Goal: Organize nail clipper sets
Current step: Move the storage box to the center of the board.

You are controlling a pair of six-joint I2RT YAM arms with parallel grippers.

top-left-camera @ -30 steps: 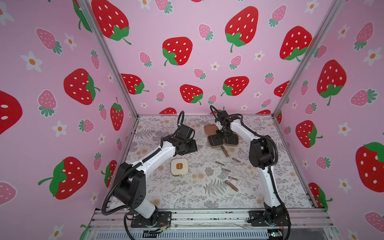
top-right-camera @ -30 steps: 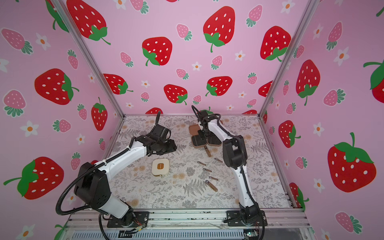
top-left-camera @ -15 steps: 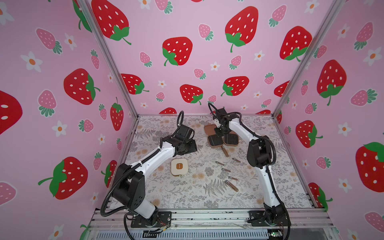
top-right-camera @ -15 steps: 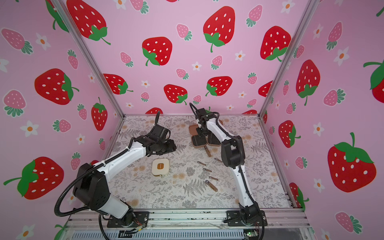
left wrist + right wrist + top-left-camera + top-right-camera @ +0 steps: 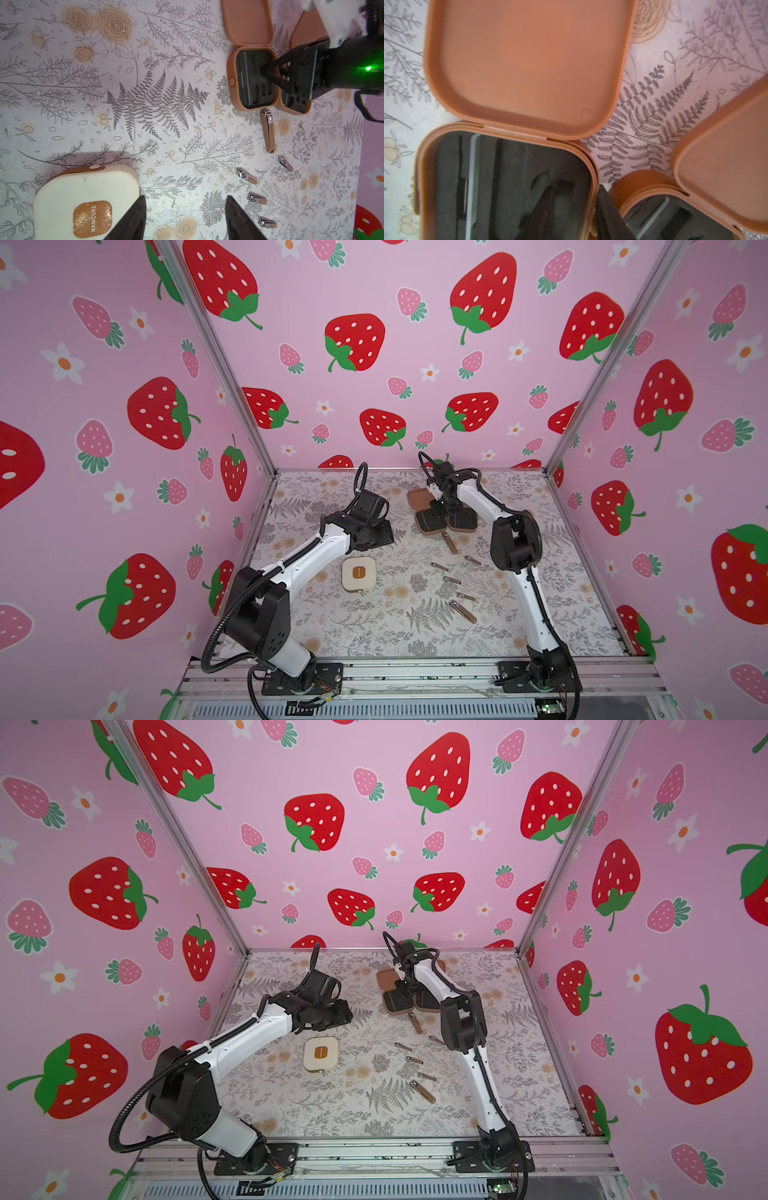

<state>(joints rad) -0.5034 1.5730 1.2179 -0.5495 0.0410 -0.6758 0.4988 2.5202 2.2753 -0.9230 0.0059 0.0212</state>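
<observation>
Two brown nail clipper cases lie open side by side at the back, one [image 5: 430, 523] [image 5: 249, 83] left of the other [image 5: 464, 523] [image 5: 295, 104], lids flat behind. My right gripper [image 5: 439, 510] [image 5: 577, 199] points down over them. One finger is inside the left case [image 5: 488, 187] and one is outside, with that case's side wall between them. The jaws are narrowly open. The closed cream case [image 5: 359, 573] [image 5: 83, 203] sits mid-table. My left gripper [image 5: 380, 531] [image 5: 185, 220] hovers open and empty beside it. Several metal clippers [image 5: 452, 580] [image 5: 247, 176] lie loose.
A longer brown-handled clipper [image 5: 450, 543] [image 5: 269, 133] lies just in front of the open cases. Another long clipper [image 5: 462, 611] lies nearer the front. Pink strawberry walls [image 5: 374, 364] close in the back and both sides. A metal rail [image 5: 415, 672] runs along the front edge.
The right gripper has shifted slightly over the left brown case. The left arm, cases and clippers have not moved.
</observation>
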